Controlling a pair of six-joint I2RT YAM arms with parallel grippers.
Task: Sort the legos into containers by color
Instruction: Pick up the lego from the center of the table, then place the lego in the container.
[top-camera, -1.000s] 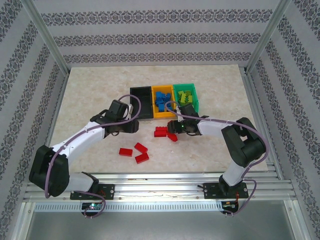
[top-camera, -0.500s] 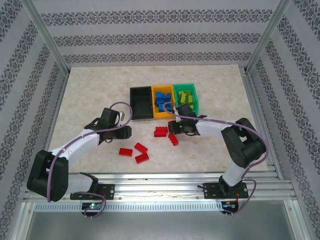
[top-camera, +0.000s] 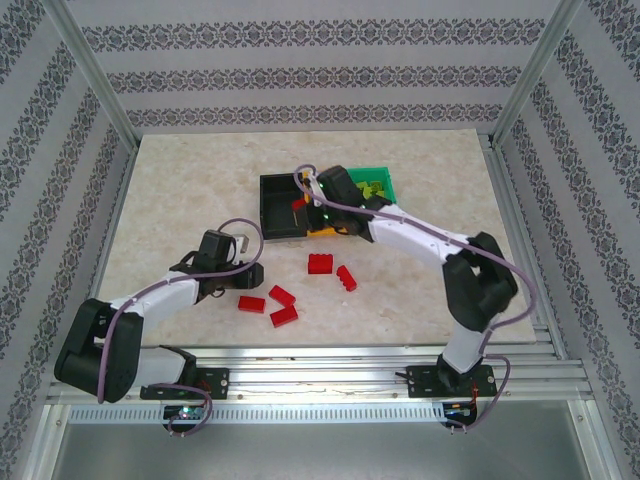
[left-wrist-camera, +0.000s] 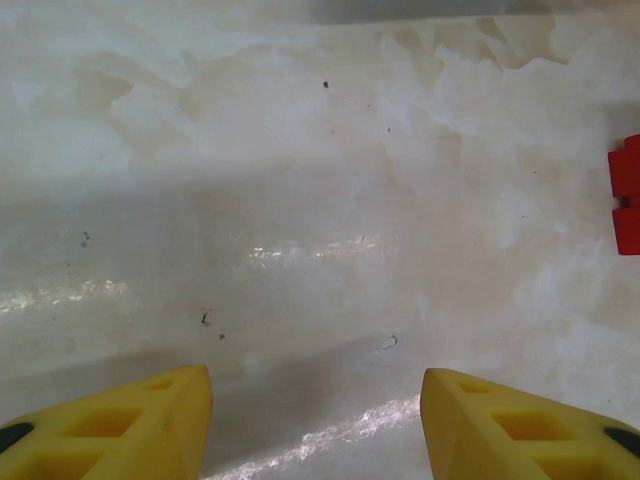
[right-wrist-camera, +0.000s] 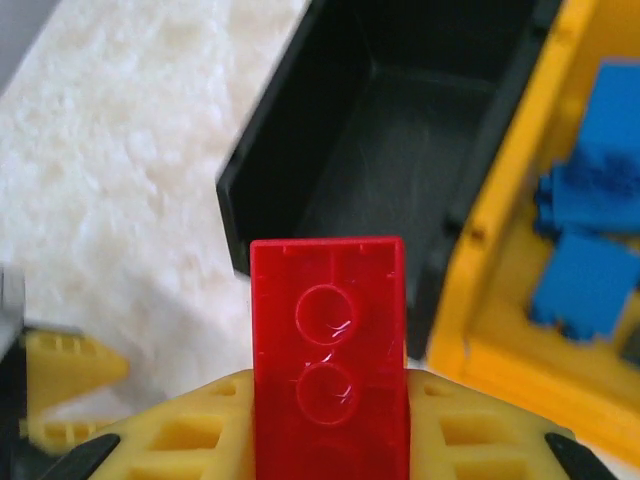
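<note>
Top external view, near first: left fingers (left-wrist-camera: 130, 420) stand apart, empty, low over the bench (top-camera: 180, 190), three red legos (top-camera: 283, 316) at their 4 o'clock, likely next. Farther, right fingers (right-wrist-camera: 180, 440) clamp a red lego (right-wrist-camera: 328, 340) over the black bin (right-wrist-camera: 400, 160) edge, seemingly the reds' container; blue legos (right-wrist-camera: 590, 280) lie in the orange-yellow bin (right-wrist-camera: 480, 235) at its 3 o'clock.

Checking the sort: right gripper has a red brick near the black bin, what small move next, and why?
Probably ease the right gripper on over the black bin, then open: its red brick points at that bin's bare floor, and the orange-yellow bin holds blue bricks.
</note>
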